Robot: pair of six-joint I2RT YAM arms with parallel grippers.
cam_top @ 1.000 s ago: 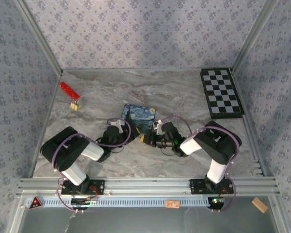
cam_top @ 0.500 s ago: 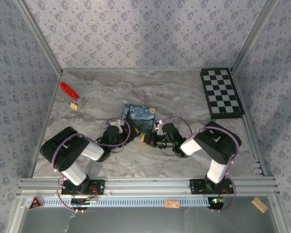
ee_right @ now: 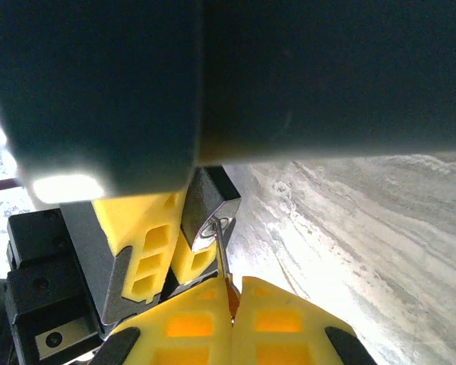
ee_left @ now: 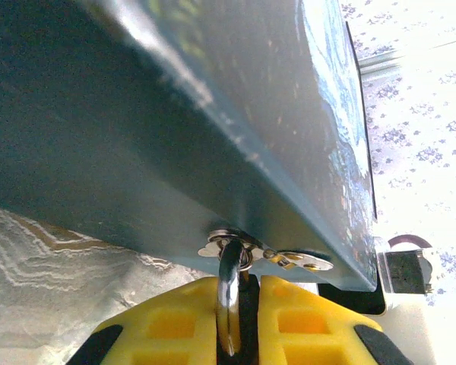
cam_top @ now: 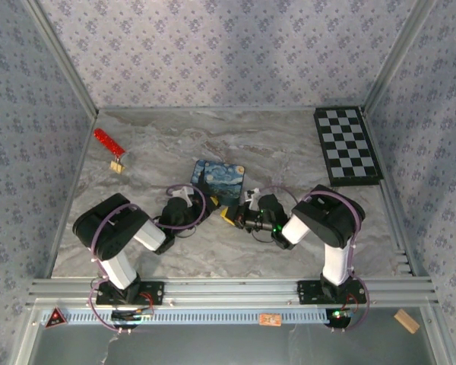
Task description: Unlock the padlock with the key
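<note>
Blue swirl-painted box (cam_top: 219, 182); dark padlock (ee_right: 207, 199), silver shackle (ee_left: 228, 296); black-white chequered board (cam_top: 347, 145)

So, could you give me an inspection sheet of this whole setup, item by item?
Surface: marble-patterned table, no spills seen.
Job's things: the padlock has its shackle through the hasp of the blue painted box; the key has its tip at the padlock's silver end face.
Clutter: red strip with a gold piece at far left; checkerboard at far right.
Grippers: left gripper shut on the padlock; right gripper shut on the key.
Cables: purple cables loop along both arms, no snag seen.
Surroundings: patterned walls on three sides; metal frame rail along the near edge.
</note>
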